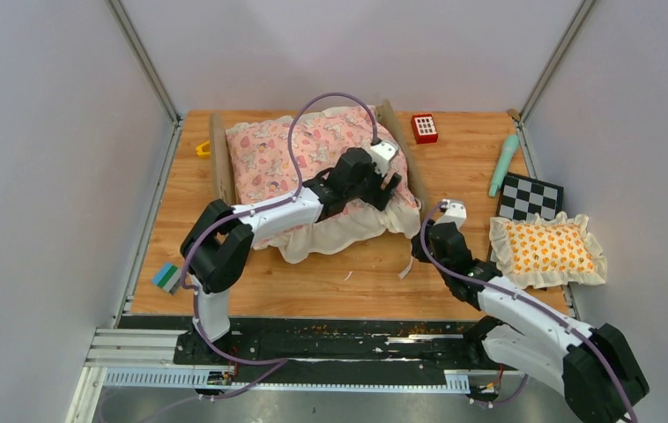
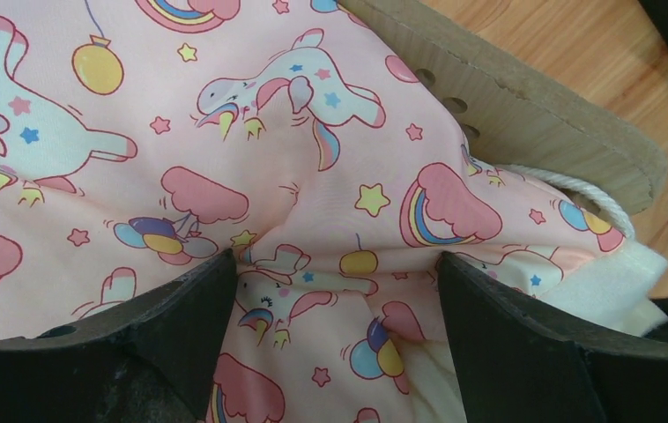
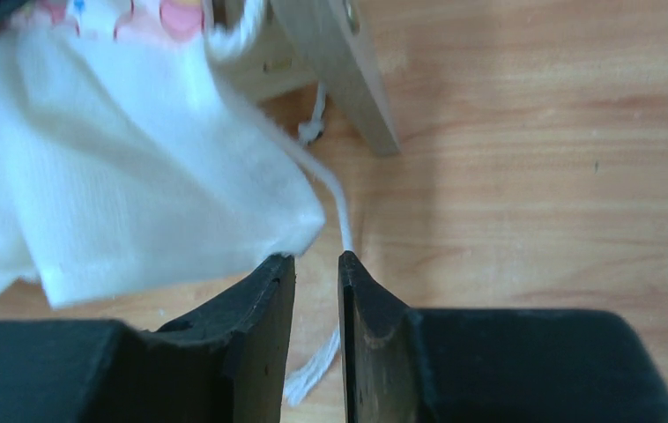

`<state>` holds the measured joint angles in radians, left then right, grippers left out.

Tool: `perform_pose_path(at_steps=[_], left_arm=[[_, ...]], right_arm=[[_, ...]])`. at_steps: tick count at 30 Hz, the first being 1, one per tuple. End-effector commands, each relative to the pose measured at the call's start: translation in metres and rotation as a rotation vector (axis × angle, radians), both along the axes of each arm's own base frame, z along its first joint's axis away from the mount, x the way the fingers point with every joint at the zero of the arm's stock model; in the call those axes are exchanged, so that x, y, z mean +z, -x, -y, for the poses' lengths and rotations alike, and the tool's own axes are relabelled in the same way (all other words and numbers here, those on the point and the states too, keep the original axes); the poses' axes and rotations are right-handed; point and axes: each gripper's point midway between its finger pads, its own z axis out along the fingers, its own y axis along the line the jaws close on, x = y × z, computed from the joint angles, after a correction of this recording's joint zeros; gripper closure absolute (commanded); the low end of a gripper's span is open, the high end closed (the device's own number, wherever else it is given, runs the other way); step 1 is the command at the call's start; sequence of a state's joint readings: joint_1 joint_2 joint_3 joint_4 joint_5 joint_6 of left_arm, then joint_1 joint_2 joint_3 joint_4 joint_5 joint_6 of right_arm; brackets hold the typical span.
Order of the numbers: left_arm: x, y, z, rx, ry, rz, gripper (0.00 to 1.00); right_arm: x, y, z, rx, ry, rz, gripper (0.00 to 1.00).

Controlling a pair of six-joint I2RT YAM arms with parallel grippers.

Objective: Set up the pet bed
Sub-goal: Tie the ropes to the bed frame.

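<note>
I find bare table [image 1: 330,286] open near me. The pet bed [image 1: 260,154] blocks the centre rear; pillow [image 1: 545,249] and chequered board [image 1: 531,196] crowd my right side.

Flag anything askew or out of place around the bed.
The pink quilt lies bunched and crooked on the bed frame, its white ruffle spilling over the near edge onto the table. A loose white cord trails by the frame's corner toward the right tool. The orange pillow sits off the bed.

One pet bed [image 1: 264,154], one pillow [image 1: 546,248], one checkerboard [image 1: 531,196]
</note>
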<state>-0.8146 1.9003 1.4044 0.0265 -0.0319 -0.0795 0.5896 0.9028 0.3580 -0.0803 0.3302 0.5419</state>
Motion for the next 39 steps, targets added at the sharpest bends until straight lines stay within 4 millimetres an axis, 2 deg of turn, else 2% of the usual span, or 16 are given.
perform_pose_path(at_steps=[1, 7, 12, 16, 19, 23, 26, 29, 32, 33, 36, 39], left_arm=[[0.059, -0.011, 0.006, -0.003, 0.121, 0.086, 0.08], [0.115, 0.012, 0.001, -0.055, 0.235, 0.132, 0.02], [0.138, 0.029, -0.015, -0.061, 0.275, 0.165, 0.01], [0.147, 0.04, -0.029, -0.054, 0.279, 0.184, 0.01], [0.152, 0.049, -0.041, -0.047, 0.283, 0.195, 0.01], [0.156, 0.058, -0.056, -0.032, 0.279, 0.205, 0.01], [0.158, 0.068, -0.063, -0.035, 0.285, 0.201, 0.0], [0.16, 0.077, -0.073, -0.031, 0.276, 0.188, 0.01], [0.158, 0.087, -0.087, -0.013, 0.273, 0.184, 0.0], [0.157, 0.09, -0.092, -0.007, 0.278, 0.188, 0.0], [0.158, 0.1, -0.102, -0.004, 0.291, 0.196, 0.0], [0.153, 0.104, -0.107, -0.005, 0.28, 0.19, 0.0]], right_arm=[[0.045, -0.05, -0.003, -0.046, -0.019, 0.142, 0.75], [0.043, -0.096, 0.005, -0.051, -0.024, 0.145, 0.77], [0.051, -0.132, 0.003, -0.008, 0.008, 0.172, 0.78], [0.061, -0.157, 0.001, 0.018, 0.045, 0.223, 0.77], [0.063, -0.169, 0.002, 0.022, 0.065, 0.224, 0.77], [0.068, -0.159, 0.004, 0.023, 0.059, 0.213, 0.7], [0.073, -0.14, 0.003, 0.031, 0.009, 0.213, 0.63], [0.064, -0.118, -0.006, 0.071, -0.047, 0.164, 0.61], [0.054, -0.097, -0.026, 0.161, -0.091, 0.126, 0.65], [0.048, -0.093, -0.026, 0.15, -0.088, 0.103, 0.67], [0.023, -0.091, -0.003, -0.027, -0.088, 0.028, 0.74], [0.01, -0.093, 0.001, -0.078, -0.111, 0.005, 0.76]])
